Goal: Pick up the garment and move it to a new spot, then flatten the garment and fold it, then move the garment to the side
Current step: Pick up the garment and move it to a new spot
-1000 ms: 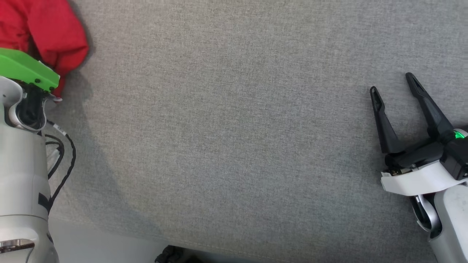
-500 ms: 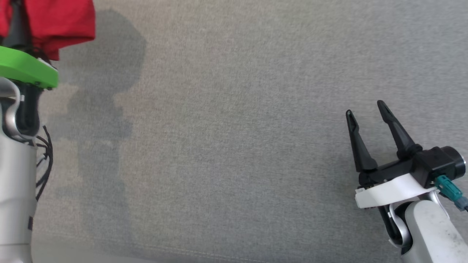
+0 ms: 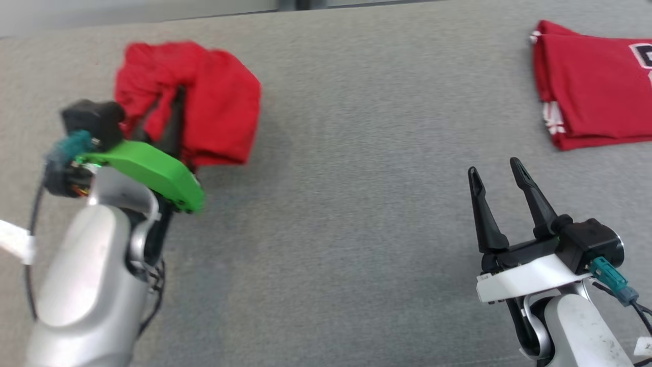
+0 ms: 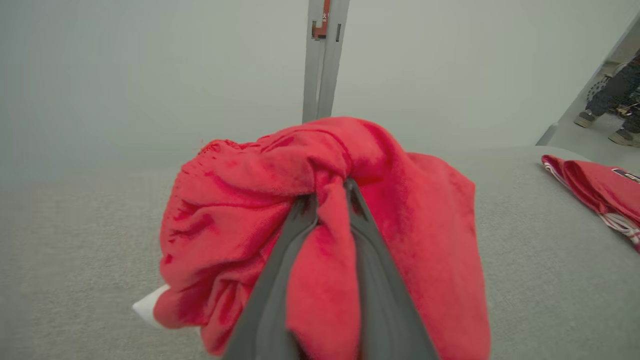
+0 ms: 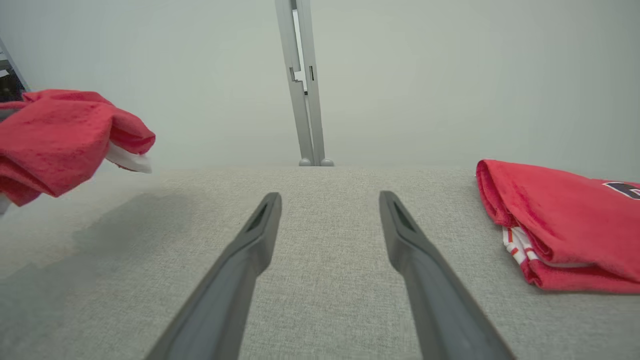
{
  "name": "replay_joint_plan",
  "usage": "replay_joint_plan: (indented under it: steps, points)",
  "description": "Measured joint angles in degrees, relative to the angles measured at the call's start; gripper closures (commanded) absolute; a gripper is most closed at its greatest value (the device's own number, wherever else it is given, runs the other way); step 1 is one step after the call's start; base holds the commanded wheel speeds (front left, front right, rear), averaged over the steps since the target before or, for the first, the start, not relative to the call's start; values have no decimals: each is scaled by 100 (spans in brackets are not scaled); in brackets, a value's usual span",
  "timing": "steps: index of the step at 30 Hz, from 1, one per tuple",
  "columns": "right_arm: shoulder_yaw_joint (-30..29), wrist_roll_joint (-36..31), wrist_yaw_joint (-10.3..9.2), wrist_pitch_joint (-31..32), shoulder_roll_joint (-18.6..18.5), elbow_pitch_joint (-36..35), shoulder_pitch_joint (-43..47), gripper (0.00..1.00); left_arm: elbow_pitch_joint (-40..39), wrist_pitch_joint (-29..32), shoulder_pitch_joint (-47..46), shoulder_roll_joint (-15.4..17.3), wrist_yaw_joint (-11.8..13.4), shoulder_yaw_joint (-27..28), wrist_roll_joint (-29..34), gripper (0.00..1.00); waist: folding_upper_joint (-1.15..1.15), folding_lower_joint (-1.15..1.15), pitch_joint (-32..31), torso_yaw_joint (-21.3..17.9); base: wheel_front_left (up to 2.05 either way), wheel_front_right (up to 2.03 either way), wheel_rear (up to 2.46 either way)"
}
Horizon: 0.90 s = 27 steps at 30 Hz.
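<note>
**Hidden or unclear.** Fingertips of left tool (image 4: 327, 194) buried in cloth in the left wrist view. In the head view, blurred and half covered by red folds. Underside of the bundle not visible. Folded red garment (image 3: 596, 97), well beyond the right tool (image 3: 494, 167) on its right-finger side, cut off at the frame edge. Dark-and-white print on it only partly seen, unreadable.

**Materials, shapes.** Garment (image 3: 219, 102): red, soft, fleecy, bunched into a rounded lump draped around both left fingers. Small white tag (image 4: 147, 307) poking out low, left of those fingers. Table (image 3: 356, 214): grey, coarse-woven covering.

**Tool states.** Left tool nearly closed, pinching a fold of the garment. Right tool spread wide, holding nothing, over bare table.

**View differences.** Right wrist view: bundle lifted clear of the table, shadow beneath it. Left wrist view: grey upright post (image 4: 320, 60) beyond the fingertips, a person's feet (image 4: 622, 137) far right. Head view: green bracket (image 3: 147, 171) behind the left fingers.
</note>
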Motion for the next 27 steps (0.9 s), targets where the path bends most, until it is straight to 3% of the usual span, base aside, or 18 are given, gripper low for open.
replay_joint_plan:
  steps: [5,9,11,12,13,14,15,22,27]
  points:
    - [19,10,0,0,122,-4,1,0,387,36,181,-434,27,-405,52,100,0,0,-104,-520,0,0,0]
    - [58,19,0,0,200,-12,-24,0,1128,-163,197,-1116,15,-801,48,100,0,0,-111,-975,0,0,0]
    - [94,34,0,0,229,-8,-37,0,1426,-313,176,-1258,11,-912,18,100,0,0,-88,-1114,0,0,0]
    - [118,37,0,0,245,-7,-55,0,1571,-368,155,-1312,-29,-962,-79,85,0,0,-71,-1184,0,0,0]
    - [126,38,0,0,258,-1,-73,0,1686,-428,140,-1334,-51,-1033,-154,57,0,0,-53,-1245,0,0,0]
    - [125,40,0,0,266,3,-82,0,1755,-525,128,-1346,-57,-1110,-236,4,0,0,-33,-1298,0,0,0]
    - [120,40,0,0,270,4,-82,0,1775,-642,113,-1355,-86,-1180,-290,0,0,0,-15,-1335,0,0,0]
    - [64,41,0,0,280,58,-27,0,1428,-1593,-96,-1382,-89,-1714,-546,0,0,0,31,-1304,0,0,0]
    - [124,45,0,0,234,114,89,0,780,-1929,179,-1377,-41,-1615,-660,0,0,0,-110,-1096,0,0,0]
